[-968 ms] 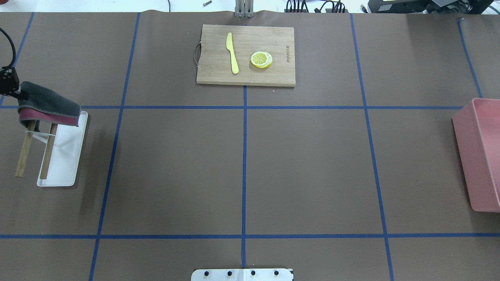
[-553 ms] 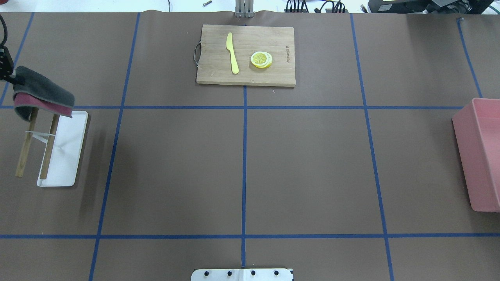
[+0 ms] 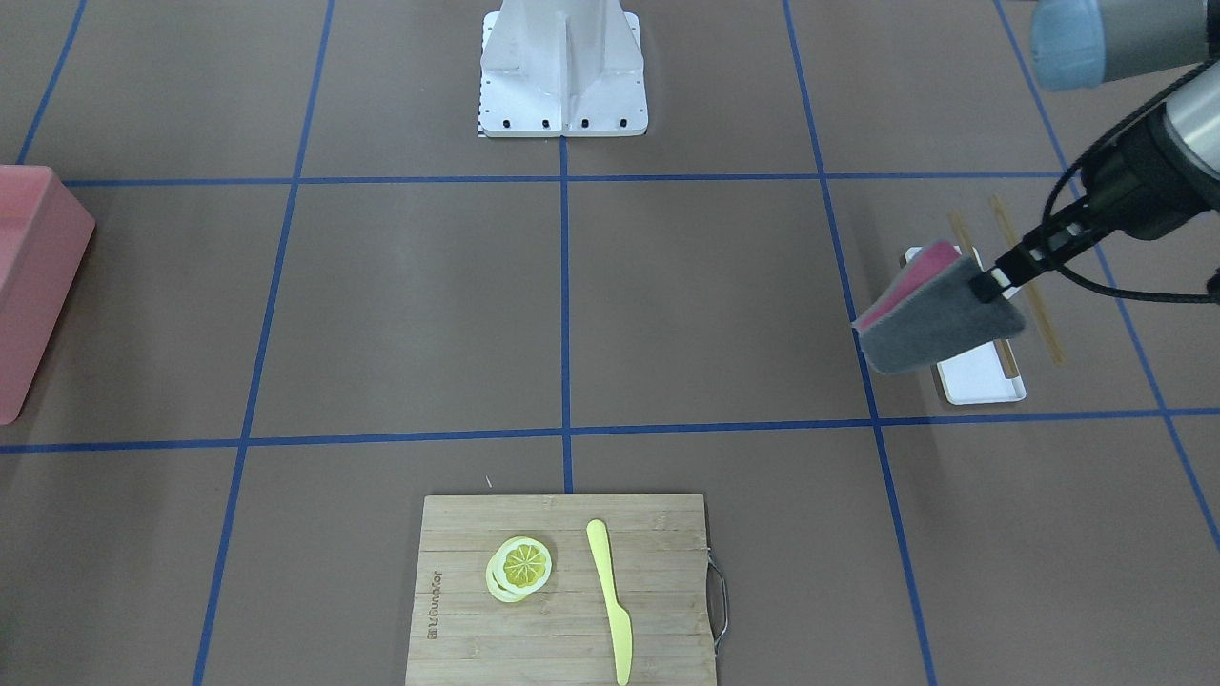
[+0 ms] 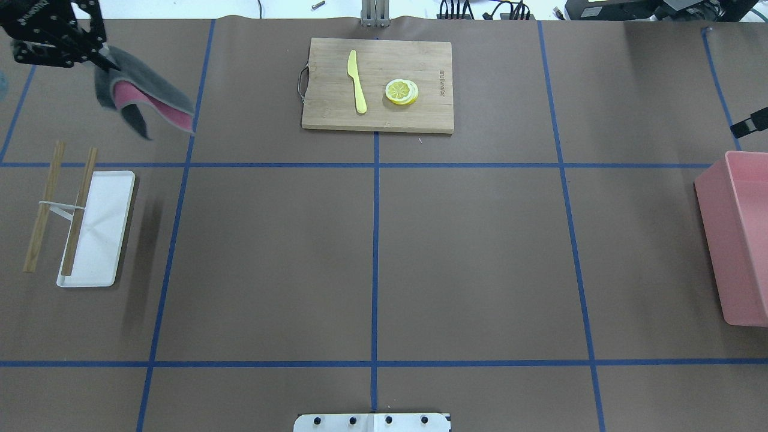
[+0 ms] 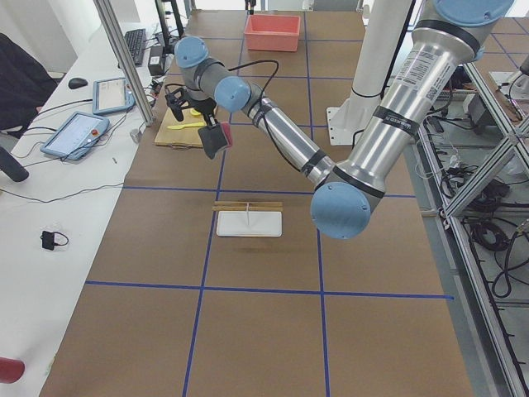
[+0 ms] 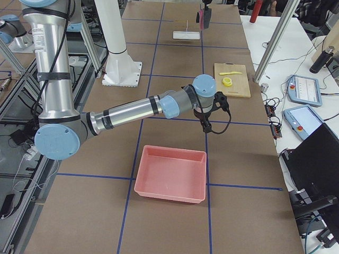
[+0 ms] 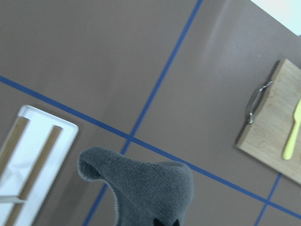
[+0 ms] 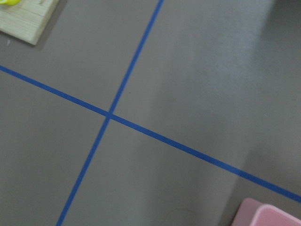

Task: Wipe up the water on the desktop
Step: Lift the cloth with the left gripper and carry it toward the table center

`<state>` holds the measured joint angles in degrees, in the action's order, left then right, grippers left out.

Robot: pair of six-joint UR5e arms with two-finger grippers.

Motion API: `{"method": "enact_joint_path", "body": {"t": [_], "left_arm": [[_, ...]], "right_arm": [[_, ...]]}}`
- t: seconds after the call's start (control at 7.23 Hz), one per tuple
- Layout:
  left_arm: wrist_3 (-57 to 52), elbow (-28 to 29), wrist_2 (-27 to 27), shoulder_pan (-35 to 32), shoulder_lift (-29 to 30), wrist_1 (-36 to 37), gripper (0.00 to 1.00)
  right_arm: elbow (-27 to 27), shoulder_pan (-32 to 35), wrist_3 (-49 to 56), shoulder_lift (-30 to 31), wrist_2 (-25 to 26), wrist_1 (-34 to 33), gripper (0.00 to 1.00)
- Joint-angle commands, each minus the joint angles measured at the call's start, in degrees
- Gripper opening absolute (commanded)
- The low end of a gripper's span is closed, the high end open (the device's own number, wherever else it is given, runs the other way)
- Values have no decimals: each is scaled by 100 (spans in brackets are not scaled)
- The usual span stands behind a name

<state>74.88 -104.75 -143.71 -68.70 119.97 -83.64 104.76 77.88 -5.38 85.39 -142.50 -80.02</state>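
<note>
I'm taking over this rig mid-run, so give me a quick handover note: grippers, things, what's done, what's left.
Left gripper: shut on the cloth, held in the air clear of the rack.
Right gripper: near the pink bin, open and empty.
Desktop: no water that I can make out.
Done: cloth picked up.
Left: find the water, wipe it.

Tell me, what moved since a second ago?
The left gripper lifted the grey cloth off the rack and carried it toward the table's far side, clamped. The right gripper edged into the overhead view. The rack, cutting board and pink bin stayed put.
</note>
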Motion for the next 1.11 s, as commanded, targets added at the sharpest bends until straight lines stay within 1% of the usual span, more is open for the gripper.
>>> {"method": "enact_joint_path", "body": {"t": [0.0, 0.14, 0.28, 0.41, 0.55, 0.69, 0.83, 0.97], "left_arm": [[1374, 103, 281, 601, 622, -38, 0], [1659, 173, 387, 856, 677, -56, 0], [2071, 209, 657, 1120, 695, -73, 0], [2919, 348, 886, 1253, 773, -387, 0], [3589, 585, 906, 1315, 870, -851, 0], [3778, 596, 906, 1516, 897, -882, 0], [4198, 787, 906, 1744, 1184, -891, 0], [4567, 1076, 898, 1912, 1622, -899, 0]], "right_arm": [[18, -543, -251, -241, -6, 1080, 100], [18, -902, -766, -451, -32, 1546, 100], [-42, -1323, -954, -679, 29, 1977, 100], [-87, -1597, -1565, -1212, 47, 1982, 100], [-52, -2035, -2250, -1722, 360, 2042, 100], [18, -2553, -2422, -1928, 903, 2165, 100], [18, -3115, -2433, -1982, 1604, 2523, 100], [27, -3416, -2659, -1982, 1942, 2753, 100]]}}
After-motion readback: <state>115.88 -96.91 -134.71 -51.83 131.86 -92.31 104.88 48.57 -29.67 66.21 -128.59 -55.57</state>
